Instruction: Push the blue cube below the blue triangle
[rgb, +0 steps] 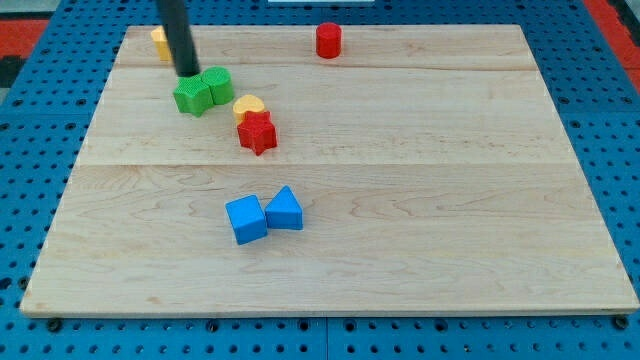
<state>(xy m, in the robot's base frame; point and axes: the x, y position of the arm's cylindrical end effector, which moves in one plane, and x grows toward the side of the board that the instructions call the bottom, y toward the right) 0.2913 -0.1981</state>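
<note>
Surface (450, 200): pale wooden board, blocks grouped in the view's left half.

Blue cube (246, 219): lower centre-left, touching the blue triangle (285, 209) on that block's left side. It sits beside the triangle, slightly lower, not yet below it.

My tip (187, 74): the end effector is a plain rod with no jaws, so nothing opens, closes or grips. It stands near the view's top left, just above two touching green blocks (203, 92), well apart from the blue pair.

Other items: yellow block (249, 105) touching a red star-like block (257, 132); red cylinder (328, 40) at the top; another yellow block (159, 39), partly hidden behind the rod.

Risks, as judged: the route down to the cube passes the green and yellow-red clusters, which could be scattered. Because cube and triangle touch, a push from the left would drive the triangle along too; an off-centre push could spin the cube away.
</note>
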